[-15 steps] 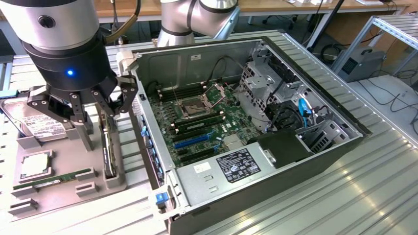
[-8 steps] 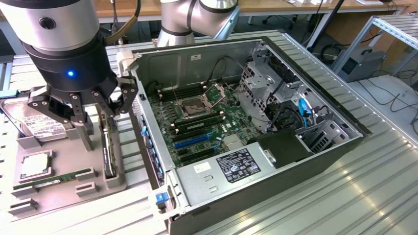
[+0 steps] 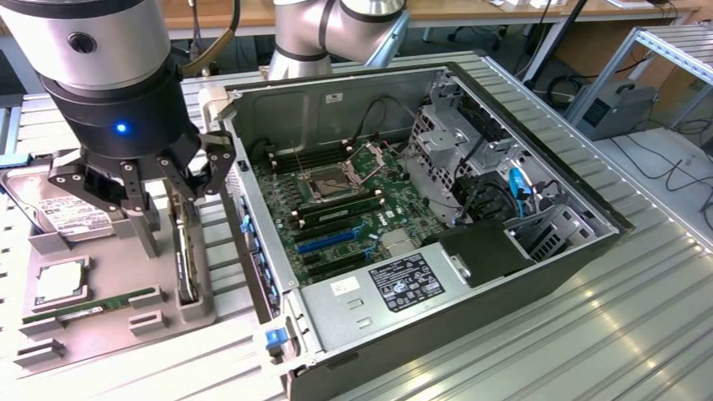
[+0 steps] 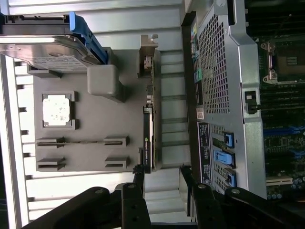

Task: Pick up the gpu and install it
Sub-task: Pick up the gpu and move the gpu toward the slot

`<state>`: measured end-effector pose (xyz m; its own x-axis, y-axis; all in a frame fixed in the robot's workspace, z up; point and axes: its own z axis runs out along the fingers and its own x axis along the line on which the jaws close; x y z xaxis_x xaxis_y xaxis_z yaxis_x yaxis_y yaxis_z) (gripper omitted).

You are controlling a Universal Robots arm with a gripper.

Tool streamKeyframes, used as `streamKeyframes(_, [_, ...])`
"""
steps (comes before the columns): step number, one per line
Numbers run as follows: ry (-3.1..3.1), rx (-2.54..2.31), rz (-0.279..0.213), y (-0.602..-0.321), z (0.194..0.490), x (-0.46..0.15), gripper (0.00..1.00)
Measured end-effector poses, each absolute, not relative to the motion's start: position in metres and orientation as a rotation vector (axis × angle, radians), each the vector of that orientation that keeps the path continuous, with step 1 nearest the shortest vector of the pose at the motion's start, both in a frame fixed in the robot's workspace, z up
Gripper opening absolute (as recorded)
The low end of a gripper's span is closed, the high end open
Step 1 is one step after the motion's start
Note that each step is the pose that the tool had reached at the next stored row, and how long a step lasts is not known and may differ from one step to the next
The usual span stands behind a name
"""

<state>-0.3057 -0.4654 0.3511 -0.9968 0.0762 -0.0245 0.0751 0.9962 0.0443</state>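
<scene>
Gripper [image 3: 164, 219] open, jaws spread partway, holding nothing. Arm stands vertical, wrist pointing straight down over the grey fixture tray [image 3: 106, 330], on the tray's side nearest the computer case [image 3: 334, 355].

Counts:
- one gpu [image 3: 189, 269]
- one hard drive [image 3: 62, 213]
- one CPU [image 3: 56, 284]
- one memory stick [image 3: 95, 305]
- one open case

The gpu stands on edge in the tray's slot along the edge facing the case. It sits below the gripper, ungripped. In the wrist view one fingertip [image 4: 138, 177] is just beside the card's near end, and the other is off toward the case. Hard drive leans at the tray's far end. CPU sits in a square pocket mid-tray. Memory stick lies in its slot holders next to the CPU.
</scene>
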Motion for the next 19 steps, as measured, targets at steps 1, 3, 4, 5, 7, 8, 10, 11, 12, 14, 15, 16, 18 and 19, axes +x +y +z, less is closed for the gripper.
streamKeyframes(1, [3.112, 0.118, 0.068, -0.4654, 0.3501, -0.3057, 0.42])
streamKeyframes(3, [3.112, 0.118, 0.068, -0.4654, 0.3491, -0.3057, 0.42])
streamKeyframes(4, [3.112, 0.118, 0.068, -0.4654, 0.3489, -0.3057, 0.42])
streamKeyframes(5, [3.112, 0.118, 0.068, -0.4654, 0.3486, -0.3057, 0.42])
streamKeyframes(7, [3.112, 0.118, 0.068, -0.4654, 0.3477, -0.3057, 0.42])
streamKeyframes(8, [3.112, 0.118, 0.068, -0.4654, 0.3474, -0.3057, 0.42])
streamKeyframes(10, [3.112, 0.118, 0.068, -0.4654, 0.3471, -0.3057, 0.42])
streamKeyframes(11, [3.112, 0.118, 0.068, -0.4654, 0.3469, -0.3057, 0.42])
streamKeyframes(12, [3.112, 0.118, 0.068, -0.4654, 0.3465, -0.3057, 0.42])
streamKeyframes(14, [3.112, 0.118, 0.068, -0.4654, 0.3457, -0.3057, 0.42])
streamKeyframes(15, [3.112, 0.118, 0.068, -0.4655, 0.3453, -0.3057, 0.42])
streamKeyframes(16, [3.112, 0.118, 0.068, -0.4654, 0.3450, -0.3057, 0.42])
streamKeyframes(18, [3.112, 0.118, 0.068, -0.4654, 0.3445, -0.3057, 0.42])
streamKeyframes(19, [3.112, 0.118, 0.068, -0.4654, 0.3442, -0.3057, 0.42])
